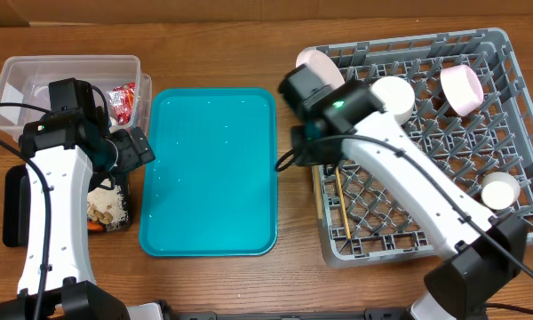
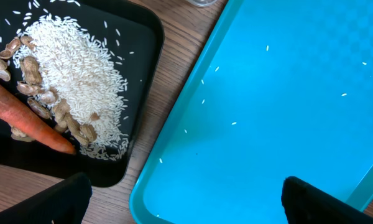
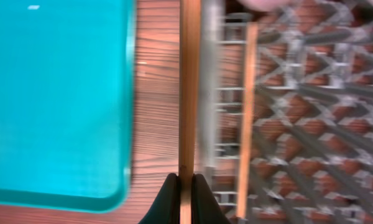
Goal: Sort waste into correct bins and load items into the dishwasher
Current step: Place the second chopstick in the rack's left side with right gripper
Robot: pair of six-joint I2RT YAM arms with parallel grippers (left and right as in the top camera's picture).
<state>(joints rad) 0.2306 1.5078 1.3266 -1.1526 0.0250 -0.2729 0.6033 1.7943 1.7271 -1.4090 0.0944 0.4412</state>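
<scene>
My right gripper is shut on one wooden chopstick, held over the strip of table at the left edge of the grey dish rack. A second chopstick lies on the rack's lattice floor and also shows in the overhead view. The rack holds a pink plate, a white bowl, a pink bowl and a white cup. My left gripper is open and empty above the teal tray's corner. The black tray holds rice, nut bits and a carrot. The red wrapper lies in the clear tub.
The teal tray lies between the bins and the rack, with a few stray rice grains on it. The black tray sits in front of the clear tub at the far left. A narrow strip of wooden table separates the teal tray from the rack.
</scene>
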